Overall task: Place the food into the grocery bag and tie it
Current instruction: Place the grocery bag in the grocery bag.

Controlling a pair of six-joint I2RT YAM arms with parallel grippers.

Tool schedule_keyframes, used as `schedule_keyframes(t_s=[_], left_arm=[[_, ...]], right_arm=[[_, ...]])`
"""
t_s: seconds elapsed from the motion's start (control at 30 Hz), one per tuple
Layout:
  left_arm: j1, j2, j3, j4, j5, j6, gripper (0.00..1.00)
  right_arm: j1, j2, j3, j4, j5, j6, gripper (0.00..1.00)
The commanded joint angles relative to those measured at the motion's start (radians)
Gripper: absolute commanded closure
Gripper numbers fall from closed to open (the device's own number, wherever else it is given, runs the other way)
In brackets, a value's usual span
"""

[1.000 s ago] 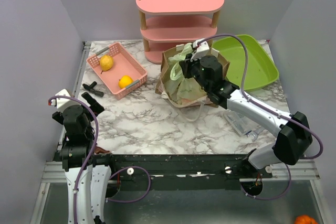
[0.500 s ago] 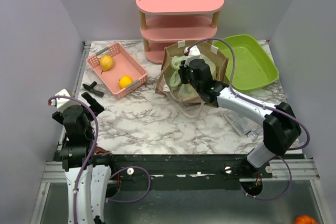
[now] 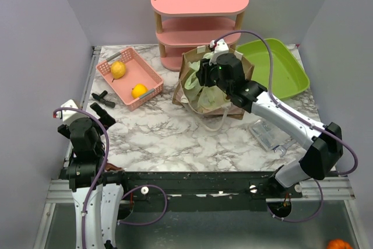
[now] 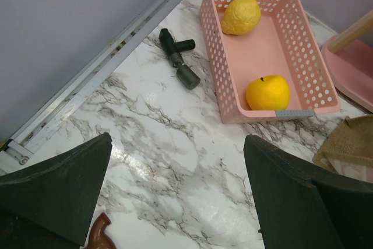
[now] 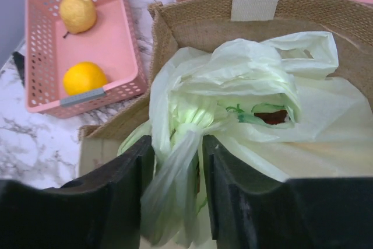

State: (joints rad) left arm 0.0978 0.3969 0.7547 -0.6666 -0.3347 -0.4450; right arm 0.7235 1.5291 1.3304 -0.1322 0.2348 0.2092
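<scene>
The right hand [image 5: 178,202] is reaching over the burlap tote [image 5: 198,24] standing at the back of the bench [image 3: 169,132], and its two fingers [image 5: 119,202] are easing open around a twisted strand of the grocery bag [image 5: 245,80], loosening their pinch on the thin plastic where it is gathering into a rope. The pale green bag is sitting inside the tote, bunched and puffed up above the rim, with a loop handle lying loose toward the far side. The grip it is loosening looks chosen for the tying step, since holding a gathered neck lets the loose plastic be pulled taut or wrapped. None of the food is showing clearly; only a dark patch is peeking through the folds, so I am judging the items to be inside already, though the plastic is hiding them. The left hand [image 4: 178,144] is hanging high over the near left corner of the bench with its fingers spread wide and gripping nothing, apparently waiting well apart from the bag. Beyond it, a pink perforated basket [image 4: 218,56] is holding a yellow pear and a yellow apple, and a small black tool [image 4: 179,59] is lying just beside the basket.
</scene>
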Motion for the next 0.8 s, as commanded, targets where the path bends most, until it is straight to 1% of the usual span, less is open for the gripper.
schedule_keyframes(t_s=[0.0, 0.03, 0.1, 0.2, 0.3, 0.43, 0.53, 0.67, 0.77], left_arm=[[0.002, -0.017, -0.012, 0.024, 0.019, 0.008, 0.01], [0.001, -0.017, -0.012, 0.024, 0.019, 0.008, 0.02], [0.001, -0.015, -0.011, 0.024, 0.02, 0.008, 0.01], [0.0, -0.017, -0.012, 0.026, 0.019, 0.011, 0.01], [0.002, -0.019, -0.014, 0.028, 0.02, 0.012, 0.01], [0.001, -0.019, -0.014, 0.033, 0.026, 0.014, 0.01], [0.002, -0.02, -0.015, 0.035, 0.029, 0.017, 0.02], [0.0, -0.019, -0.017, 0.038, 0.03, 0.017, 0.01], [-0.001, -0.016, -0.02, 0.042, 0.039, 0.019, 0.02]], right_arm=[[-0.003, -0.058, 0.058, -0.139, -0.054, 0.035, 0.5], [-0.003, -0.066, 0.066, -0.156, -0.055, 0.038, 0.46], [-0.003, -0.074, 0.088, -0.195, -0.055, 0.045, 0.42], [-0.003, -0.094, 0.111, -0.244, -0.052, 0.056, 0.38], [-0.003, -0.118, 0.123, -0.283, -0.039, 0.064, 0.33], [-0.003, -0.16, 0.138, -0.318, -0.021, 0.074, 0.18], [-0.003, -0.187, 0.15, -0.346, -0.011, 0.08, 0.1], [-0.003, -0.232, 0.146, -0.383, 0.011, 0.103, 0.04], [-0.003, -0.29, 0.101, -0.379, 0.036, 0.134, 0.0]])
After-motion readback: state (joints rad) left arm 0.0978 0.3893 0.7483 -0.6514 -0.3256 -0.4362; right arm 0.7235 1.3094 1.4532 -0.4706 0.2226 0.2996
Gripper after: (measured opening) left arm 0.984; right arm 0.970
